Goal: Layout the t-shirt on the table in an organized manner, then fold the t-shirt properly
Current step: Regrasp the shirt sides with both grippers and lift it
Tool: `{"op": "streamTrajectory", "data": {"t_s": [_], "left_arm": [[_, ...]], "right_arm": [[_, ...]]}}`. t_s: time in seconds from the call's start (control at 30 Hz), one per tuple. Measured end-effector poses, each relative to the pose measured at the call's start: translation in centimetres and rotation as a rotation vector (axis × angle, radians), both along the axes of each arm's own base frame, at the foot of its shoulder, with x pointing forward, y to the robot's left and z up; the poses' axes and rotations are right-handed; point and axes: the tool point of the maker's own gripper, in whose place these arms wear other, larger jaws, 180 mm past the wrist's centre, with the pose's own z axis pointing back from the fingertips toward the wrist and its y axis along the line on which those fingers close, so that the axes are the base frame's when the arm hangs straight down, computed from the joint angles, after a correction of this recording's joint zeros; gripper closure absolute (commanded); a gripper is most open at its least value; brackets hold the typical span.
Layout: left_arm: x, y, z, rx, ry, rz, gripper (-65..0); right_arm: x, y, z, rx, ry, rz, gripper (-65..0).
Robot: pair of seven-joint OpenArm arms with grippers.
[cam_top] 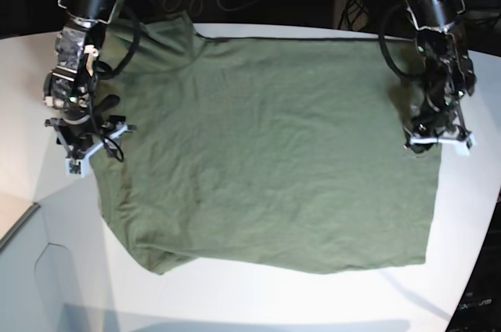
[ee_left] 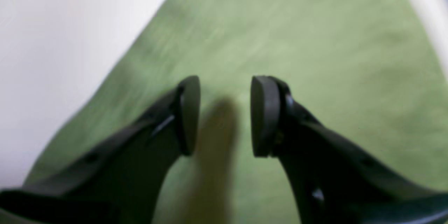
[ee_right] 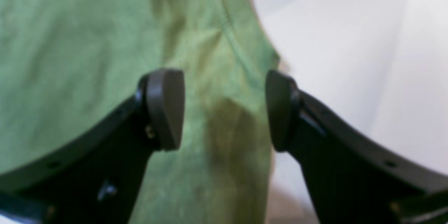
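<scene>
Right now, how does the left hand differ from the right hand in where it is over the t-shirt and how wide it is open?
The left hand hangs wholly over the t-shirt, while the right hand straddles its hemmed edge, one finger over cloth, the other over the table. The gap of the left hand looks narrower than that of the right hand. Both are open and hold nothing, each at one side of the shirt.

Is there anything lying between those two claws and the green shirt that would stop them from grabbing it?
Nothing visible does. The left gripper hangs open directly over bare cloth of the t-shirt, and the right gripper stands open over the shirt's edge, where it meets the table. No other object lies on the cloth near either one.
</scene>
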Motion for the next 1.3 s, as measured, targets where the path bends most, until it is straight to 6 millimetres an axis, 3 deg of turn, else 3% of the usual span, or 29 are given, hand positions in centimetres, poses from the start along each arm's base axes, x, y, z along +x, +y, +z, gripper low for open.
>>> {"op": "streamTrajectory", "data": {"t_s": [0.1,0.23,0.4,0.5,0.63,0.8,1.07,1.2,1.3], "left_arm": [[-0.4,1.1,-1.0,0.026,0.001,0.033,-23.8],[-0.7,1.6,-1.5,0.046,-0.011,0.045,-23.8],[-3.5,3.1,-2.0,0.083,0.007,0.041,-23.8],[-5.4,3.8,-2.0,0.116,0.026,0.043,-23.8],[-7.8,4.0,-1.9,0.157,0.057,0.024,-23.8],[-10.0,4.3,-1.6,0.192,0.084,0.008,-23.8],[-10.9,4.0,-1.2,0.207,0.108,-0.008,-23.8],[-10.7,4.0,-1.2,0.207,0.106,-0.007,-23.8],[-10.8,3.9,-1.2,0.205,0.107,-0.004,-23.8]], "right_arm": [[-1.2,-0.1,-1.7,0.007,0.049,0.001,-36.6],[-2.9,-0.7,-2.4,-0.003,0.047,-0.001,-36.6],[-6.0,-1.1,-3.0,-0.015,0.057,-0.004,-36.6],[-9.3,-1.1,-2.8,-0.039,0.079,0.010,-36.6],[-12.9,0.2,-2.2,-0.084,0.143,0.055,-36.6],[-15.1,1.7,-1.6,-0.109,0.180,0.117,-36.6],[-10.3,0.4,3.6,-0.169,0.015,0.095,-36.9],[-5.1,0.1,6.3,-0.169,-0.102,0.080,-36.9],[-0.6,0.3,7.2,-0.147,-0.157,0.084,-36.9]]}}
